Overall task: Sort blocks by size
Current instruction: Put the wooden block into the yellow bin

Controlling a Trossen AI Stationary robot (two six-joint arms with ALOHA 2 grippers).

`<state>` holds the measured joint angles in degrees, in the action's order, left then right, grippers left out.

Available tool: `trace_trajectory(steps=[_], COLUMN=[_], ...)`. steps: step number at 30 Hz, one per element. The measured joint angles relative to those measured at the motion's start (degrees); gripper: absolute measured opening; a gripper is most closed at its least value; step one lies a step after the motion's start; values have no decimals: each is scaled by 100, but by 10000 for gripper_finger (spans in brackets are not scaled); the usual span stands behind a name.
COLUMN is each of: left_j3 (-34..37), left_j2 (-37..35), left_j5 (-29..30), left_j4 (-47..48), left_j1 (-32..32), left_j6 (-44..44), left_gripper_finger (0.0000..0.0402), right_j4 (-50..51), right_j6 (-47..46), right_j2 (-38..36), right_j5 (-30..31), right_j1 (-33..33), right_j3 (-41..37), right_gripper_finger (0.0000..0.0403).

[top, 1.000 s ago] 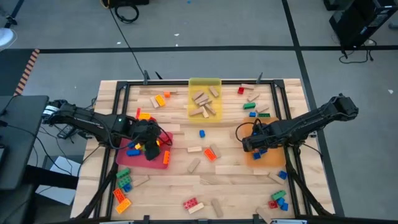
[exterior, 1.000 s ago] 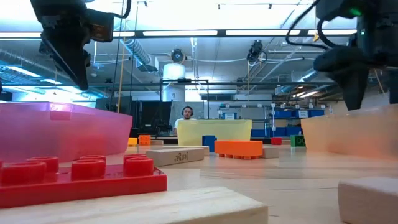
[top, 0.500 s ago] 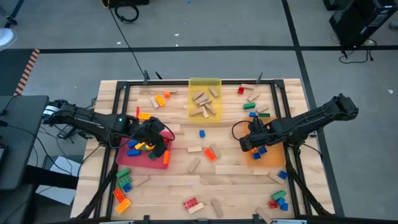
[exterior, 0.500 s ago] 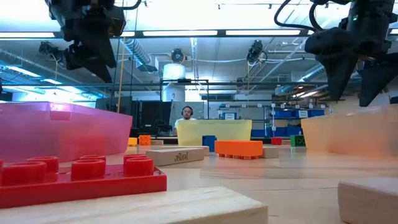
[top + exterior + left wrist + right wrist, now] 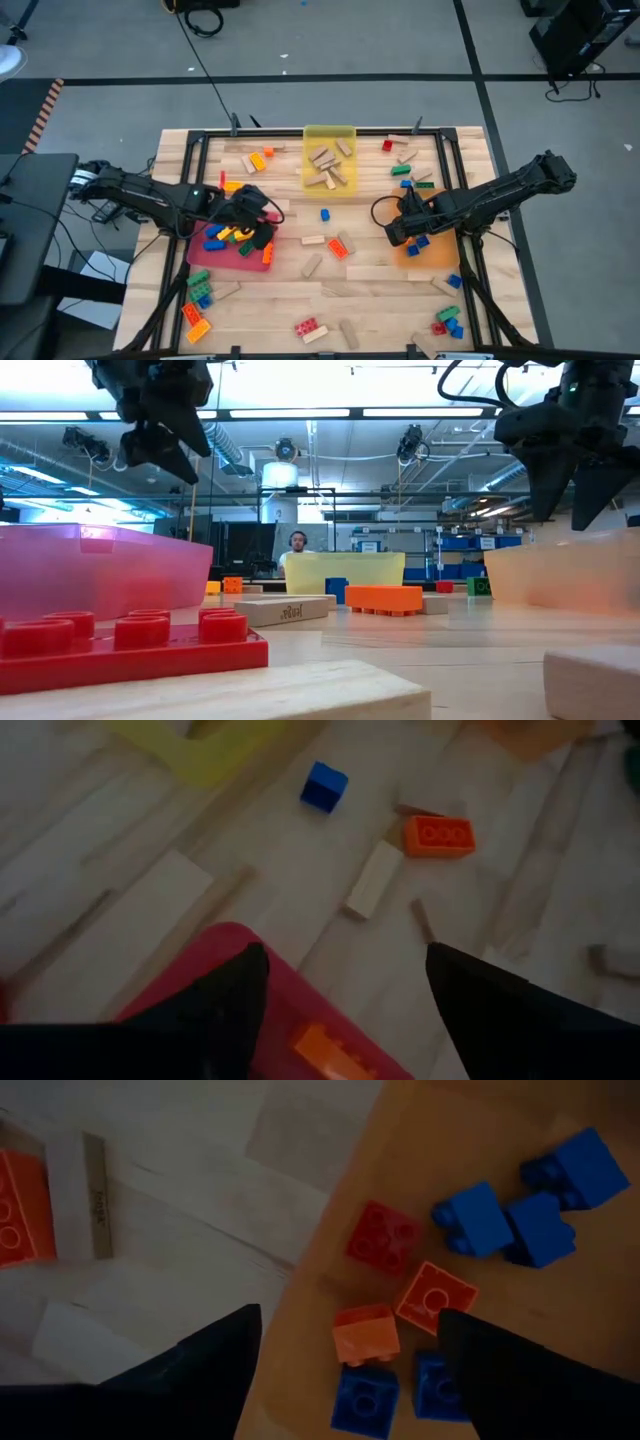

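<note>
Blocks (image 5: 325, 215) are lying scattered all over the wooden table (image 5: 380, 290), and some are already sitting in the three trays. Tan wooden ones are resting in the yellow tray (image 5: 329, 157) at the far middle; long bricks (yellow, blue and orange among them) are lying in the red tray (image 5: 205, 255) on the left; small blue, red and orange cubes are sitting in the orange tray (image 5: 480, 1140) on the right.

Over the red tray's right end the left gripper (image 5: 258, 228) is hovering with its fingers (image 5: 215, 1005) spread apart and nothing between them; an orange brick (image 5: 330, 1055) is lying in the tray just below. Beyond it on the bare table are lying a small blue cube (image 5: 324, 786), a tan block (image 5: 373, 880) and an orange eight-stud brick (image 5: 438, 835).

The right gripper (image 5: 398, 230) is hanging above the left edge of the orange tray, its fingers (image 5: 215, 1365) standing wide and empty.

More bricks are clustering near both near corners of the table.
</note>
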<state>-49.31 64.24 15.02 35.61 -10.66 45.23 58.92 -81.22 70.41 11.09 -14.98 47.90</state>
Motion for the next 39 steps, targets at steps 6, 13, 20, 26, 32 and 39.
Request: trace_trajectory(steps=[6,13,20,26,32,39], left_j3=[-580,-1282,-1402,-1402,-1402,-1398], left_j2=[290,995,1509,1898,2349,2820], left_j5=[216,970,1051,760,452,366], left_j4=[464,1223,1839,1910,1902,1969], left_j1=[-479,-1836,-3199,-4126,-4758,-5211], left_j6=[-478,-412,1179,2332,2757,3041], left_gripper_finger=[267,262,262,262,261,261], right_j4=[-27,-114,-347,-498,-579,-794], right_j6=[-21,-323,-404,-491,-670,-671], right_j2=[2,2,2,21,56,72], right_j5=[0,-2,4,26,152,289], right_j1=[0,-71,-216,-254,-254,-254], right_j3=[0,0,0,0,0,0], right_gripper_finger=[309,302,294,288,284,285])
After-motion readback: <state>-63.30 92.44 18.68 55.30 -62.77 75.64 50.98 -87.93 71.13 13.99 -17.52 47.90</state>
